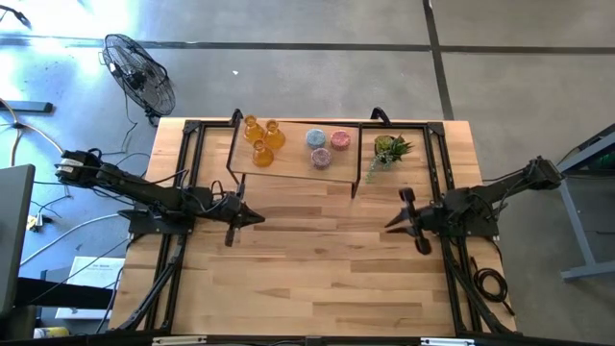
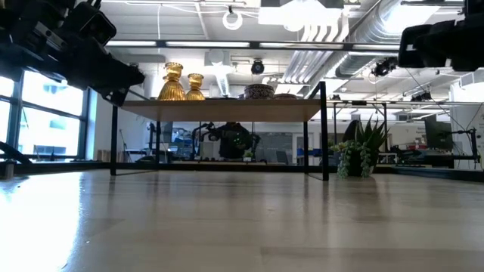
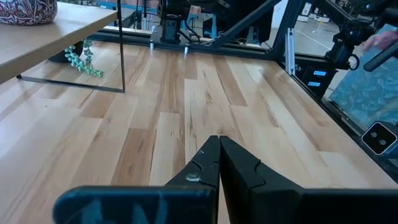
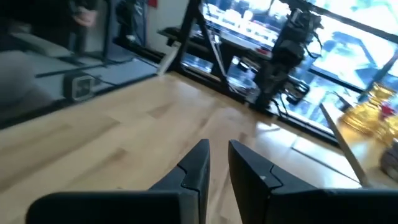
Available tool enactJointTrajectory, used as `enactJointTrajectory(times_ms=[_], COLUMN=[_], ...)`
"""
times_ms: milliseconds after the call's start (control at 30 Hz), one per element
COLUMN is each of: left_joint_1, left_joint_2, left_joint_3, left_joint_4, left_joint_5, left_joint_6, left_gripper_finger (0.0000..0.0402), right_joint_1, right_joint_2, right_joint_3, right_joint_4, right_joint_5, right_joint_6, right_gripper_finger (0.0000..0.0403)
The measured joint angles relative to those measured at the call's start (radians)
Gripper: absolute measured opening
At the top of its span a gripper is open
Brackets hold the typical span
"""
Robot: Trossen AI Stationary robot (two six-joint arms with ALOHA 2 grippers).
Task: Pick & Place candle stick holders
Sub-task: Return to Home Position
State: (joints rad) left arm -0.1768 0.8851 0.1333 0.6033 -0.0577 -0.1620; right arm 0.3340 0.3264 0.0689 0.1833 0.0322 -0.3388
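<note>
Three amber bottle-like candle stick holders (image 1: 262, 139) and three squat round ones (image 1: 325, 144) stand on a small raised wooden shelf (image 1: 288, 163) at the table's far side. The low view shows two amber ones (image 2: 181, 83) on that shelf. My left gripper (image 1: 258, 218) hovers shut at the table's left, pointing toward the middle, with nothing in it. My right gripper (image 1: 389, 224) hovers at the right, pointing toward the middle. Its fingers (image 4: 202, 155) stand slightly apart with nothing between them.
A small green potted plant (image 1: 389, 149) stands right of the shelf. The shelf's thin black legs (image 2: 324, 132) rest on the table. Bare wooden tabletop (image 1: 317, 259) lies between the arms and toward the near edge. A fan (image 1: 139, 72) stands on the floor at the far left.
</note>
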Motion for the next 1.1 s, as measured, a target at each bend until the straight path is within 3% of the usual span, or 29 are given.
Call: enactJointTrajectory(times_ms=[267,367,467,800,1000,1100], left_joint_1=[0.000,0.000,0.000,0.000,0.000,0.000], left_joint_2=[0.000,0.000,0.000,0.000,0.000,0.000], left_joint_3=[0.000,0.000,0.000,0.000,0.001,0.001], left_joint_4=[0.000,0.001,0.000,0.000,0.000,0.007], left_joint_5=[0.001,0.001,0.004,0.011,0.018,0.025], left_joint_6=[0.000,0.000,0.000,0.000,0.010,0.023], left_gripper_finger=[0.0001,0.0001,0.0001,0.0001,0.0001,0.0001], right_joint_1=[0.000,0.000,0.001,0.000,0.000,0.000], right_joint_2=[-0.001,0.000,-0.001,0.000,0.000,0.000], right_joint_3=[0.000,0.000,0.000,0.000,0.000,0.000], right_joint_4=[0.045,0.062,0.077,0.076,0.079,0.079], right_joint_5=[0.131,0.032,-0.014,0.148,0.139,0.082], right_joint_6=[0.079,-0.077,-0.114,-0.132,-0.082,0.067], right_gripper_finger=[0.0056,0.0057,0.0061,0.0063,0.0062,0.0063])
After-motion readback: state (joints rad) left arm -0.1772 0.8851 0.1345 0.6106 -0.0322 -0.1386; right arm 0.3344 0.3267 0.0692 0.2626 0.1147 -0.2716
